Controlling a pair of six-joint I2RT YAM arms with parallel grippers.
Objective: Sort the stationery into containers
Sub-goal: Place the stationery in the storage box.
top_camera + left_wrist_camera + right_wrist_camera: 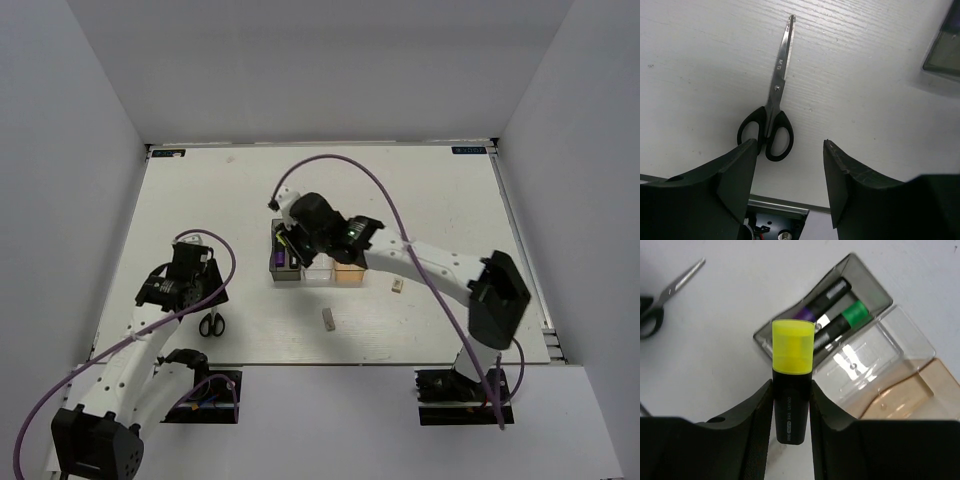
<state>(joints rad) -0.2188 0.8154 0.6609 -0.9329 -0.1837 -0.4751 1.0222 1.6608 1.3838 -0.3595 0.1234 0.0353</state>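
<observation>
Hovering with jaws spread over the counter point(450, 200), the left gripper point(790, 150) sits just beside the scissors point(771, 115), seemingly not touching them. Further right, the right gripper point(792, 405) pinches the yellow highlighter point(792, 347) above the dark grey bin point(875, 290), where the purple highlighter point(805, 315) and green highlighter point(856, 314) lie. Released off-centre, it could strike the rim, bounce out, or shove that light bin against the clear bin point(910, 337)

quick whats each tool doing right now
Left tool: open, holding nothing, scissors lying by it.
Right tool: closed on the yellow-capped highlighter.
</observation>
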